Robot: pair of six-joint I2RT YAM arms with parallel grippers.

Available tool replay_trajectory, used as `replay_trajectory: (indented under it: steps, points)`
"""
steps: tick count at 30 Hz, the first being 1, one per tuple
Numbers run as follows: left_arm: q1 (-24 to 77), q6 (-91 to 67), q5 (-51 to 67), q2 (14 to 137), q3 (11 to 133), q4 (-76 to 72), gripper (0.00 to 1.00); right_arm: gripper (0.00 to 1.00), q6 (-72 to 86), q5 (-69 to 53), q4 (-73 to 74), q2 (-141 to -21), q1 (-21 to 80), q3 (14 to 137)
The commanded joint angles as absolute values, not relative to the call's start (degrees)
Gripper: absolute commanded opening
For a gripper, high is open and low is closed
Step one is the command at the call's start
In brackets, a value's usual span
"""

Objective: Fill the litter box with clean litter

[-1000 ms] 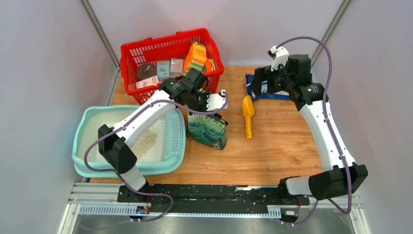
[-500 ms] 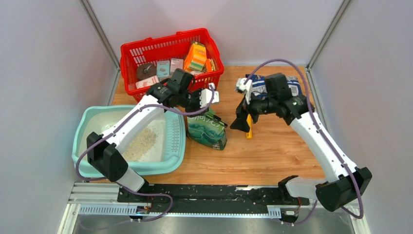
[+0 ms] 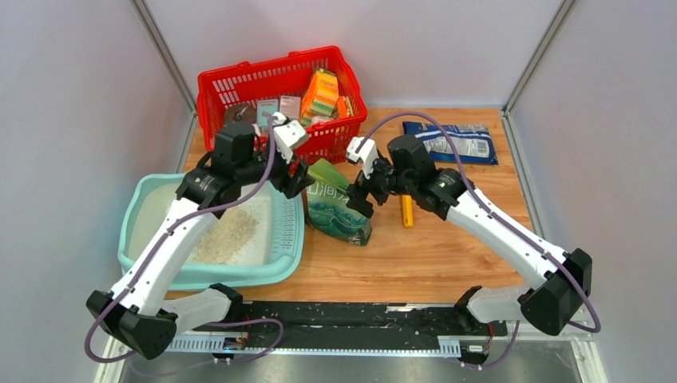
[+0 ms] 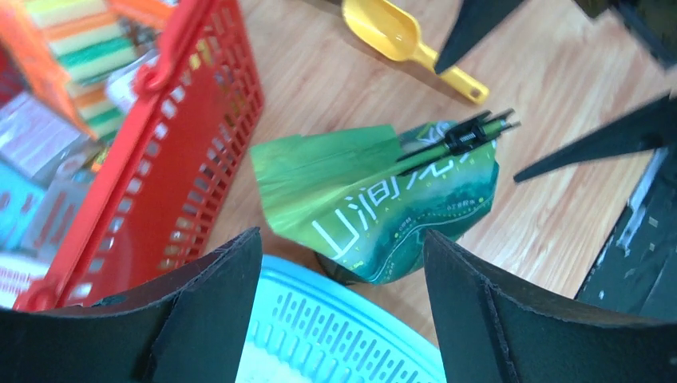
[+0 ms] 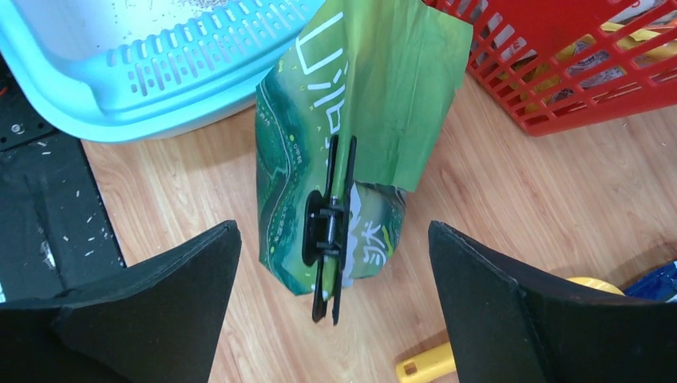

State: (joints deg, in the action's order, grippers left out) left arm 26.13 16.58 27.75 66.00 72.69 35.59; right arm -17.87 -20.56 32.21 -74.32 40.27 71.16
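Note:
The pale teal litter box [image 3: 239,277] sits at the left, with a loose heap of clean litter [image 3: 223,235] on its white floor. Just right of its grille ledge [image 4: 335,335] stands the green printed bag [image 3: 342,214], its top folded and held by a black clip [image 5: 327,231]. My left gripper [image 3: 293,180] hovers open over the box's right rim, a little short of the bag [image 4: 383,207], with nothing between its fingers. The right gripper [image 3: 359,198] is open too, on the bag's right side and level with the clip, apart from the bag [image 5: 351,120].
A red mesh basket [image 3: 239,84] full of packets stands behind the box and bag. A yellow scoop [image 3: 407,211] lies on the wood right of the bag, under the right arm. A blue-white packet [image 3: 455,142] lies at the back right.
The left gripper has opened, let go of the bag's top and drawn back left over the box rim. The right arm has swung from the back right over to the bag.

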Motion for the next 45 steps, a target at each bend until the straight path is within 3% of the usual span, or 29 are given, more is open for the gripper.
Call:
replay_trajectory:
  steps: [1, 3, 7, 17, 18, 19, 20, 22, 30, 37, 40, 45]
  points:
    - [25.3, 1.8, 17.3, 64.0, 76.1, 36.2, 0.82, 0.9, -16.1, -15.0, 26.9, -76.3, 41.7, 72.1]
    - [25.1, 0.9, 14.3, 64.6, 77.2, 39.7, 0.86, 0.88, -15.9, -14.5, 26.7, -77.0, 41.7, 72.1]
    - [24.6, 1.8, 12.9, 63.5, 78.4, 41.9, 0.87, 0.69, -16.3, -15.0, 27.2, -77.3, 41.8, 72.6]
    - [24.6, 0.4, 8.7, 63.2, 77.4, 38.4, 0.87, 0.4, -17.8, -16.0, 28.5, -77.5, 41.8, 73.4]
    - [24.6, 0.3, 8.8, 63.3, 77.4, 38.4, 0.87, 0.35, -18.1, -16.2, 28.8, -77.5, 41.7, 73.6]
    - [24.7, 0.3, 8.9, 63.4, 77.2, 38.3, 0.87, 0.19, -19.1, -16.9, 29.2, -77.5, 41.7, 73.9]
    - [24.6, 0.4, 8.9, 63.2, 77.1, 38.1, 0.87, 0.1, -19.4, -17.1, 29.4, -77.3, 41.7, 74.3]
    - [24.6, 0.3, 9.1, 63.2, 76.7, 38.0, 0.87, 0.0, -19.4, -17.2, 30.0, -76.9, 41.6, 76.0]
    - [24.5, 0.4, 13.4, 63.6, 75.1, 37.4, 0.88, 0.0, -15.6, -19.1, 36.5, -74.0, 33.2, 84.8]
    - [24.6, 1.7, 17.3, 65.1, 75.1, 37.0, 0.88, 0.0, -17.3, -27.6, 46.2, -69.7, 7.6, 75.8]
    - [24.7, 2.9, 20.0, 65.8, 75.2, 36.8, 0.88, 0.0, -25.5, -35.0, 54.6, -70.9, -2.5, 71.6]
    - [24.6, 3.0, 25.3, 67.0, 75.4, 36.9, 0.88, 0.0, -43.0, -42.5, 73.8, -77.7, -9.8, 66.3]
